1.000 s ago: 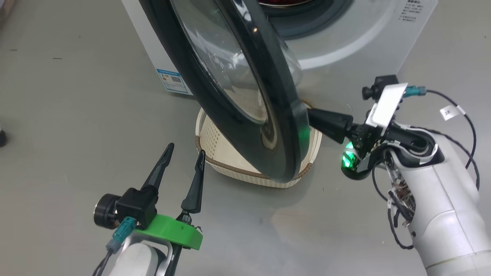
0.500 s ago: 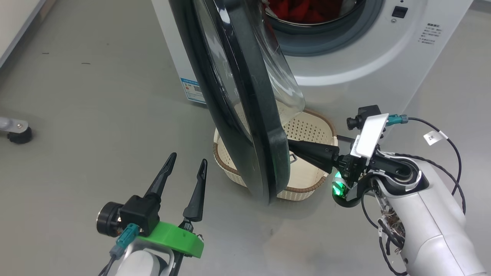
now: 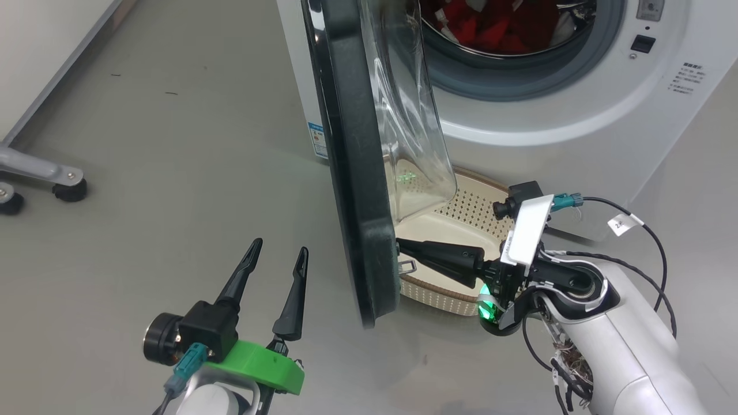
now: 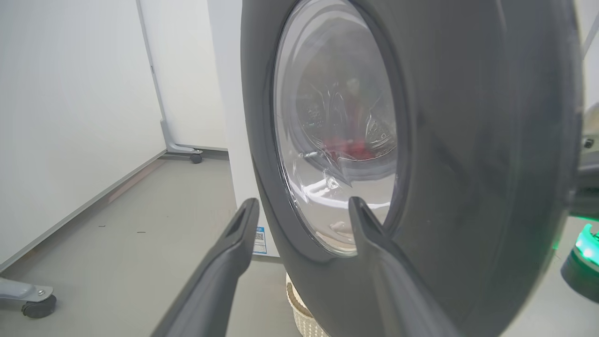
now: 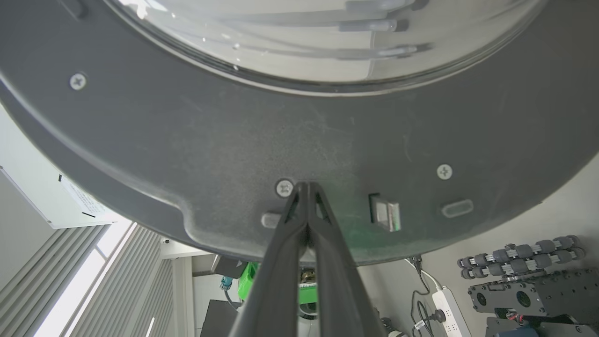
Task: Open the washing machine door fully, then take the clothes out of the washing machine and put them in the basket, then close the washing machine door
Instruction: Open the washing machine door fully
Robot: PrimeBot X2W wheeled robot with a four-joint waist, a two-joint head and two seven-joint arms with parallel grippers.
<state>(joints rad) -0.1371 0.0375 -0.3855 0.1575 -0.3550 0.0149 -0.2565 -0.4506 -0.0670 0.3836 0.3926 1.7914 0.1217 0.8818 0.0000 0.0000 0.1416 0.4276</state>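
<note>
Door [image 3: 346, 144] half open w/ red clothes [image 3: 496, 29] in washer [image 3: 576, 115], basket [image 3: 473, 210] alongside.

The washing machine door [image 3: 351, 173] hides part of the basket [image 3: 444, 291] (clothes [image 3: 490, 29] cut by top edge).

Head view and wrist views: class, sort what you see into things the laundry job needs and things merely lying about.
Job: washing machine door, washing machine, clothes, basket, right gripper against the door.
Lying about: castor stand leg, power strip, roller rack.

Lab: bare floor [image 3: 173, 173], castered frame [image 3: 43, 170]
</note>
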